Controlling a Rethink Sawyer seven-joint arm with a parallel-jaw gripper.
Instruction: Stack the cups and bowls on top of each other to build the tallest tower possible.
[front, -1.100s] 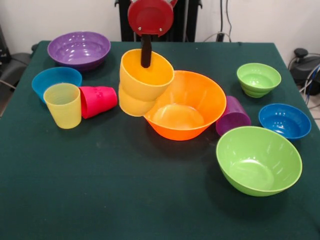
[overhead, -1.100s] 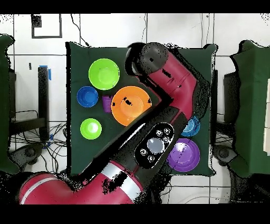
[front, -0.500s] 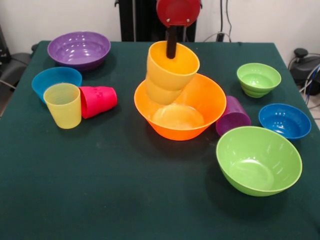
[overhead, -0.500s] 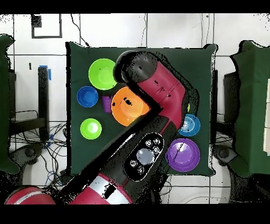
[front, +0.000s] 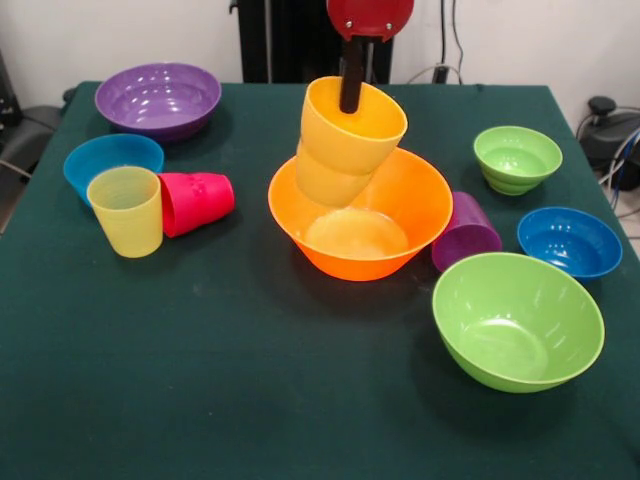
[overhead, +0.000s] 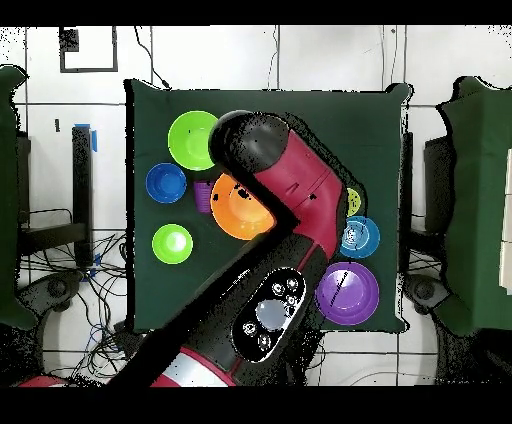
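Observation:
My gripper (front: 350, 98) comes down from the top middle in the front view, shut on the rim of the yellow-orange cup (front: 348, 142), with one dark finger inside it. The cup hangs tilted over the back half of the large orange bowl (front: 400, 225), which sits flat at mid-table. A pale yellow cup (front: 126, 210) stands upright at the left, with a red-pink cup (front: 196, 203) on its side next to it. The purple cup (front: 466, 232) lies on its side against the orange bowl's right. In the overhead view the arm (overhead: 270, 170) hides the gripper and part of the orange bowl (overhead: 236, 212).
A large purple bowl (front: 158, 98) and a small blue bowl (front: 110, 160) sit at the far left. At the right are a small lime green bowl (front: 517, 157), another small blue bowl (front: 569, 240) and a large lime green bowl (front: 517, 318).
In the front view the gripper has carried the yellow-orange cup rightward, from the orange bowl's left rim to above the bowl. The bowl, level a second ago, sits level still.

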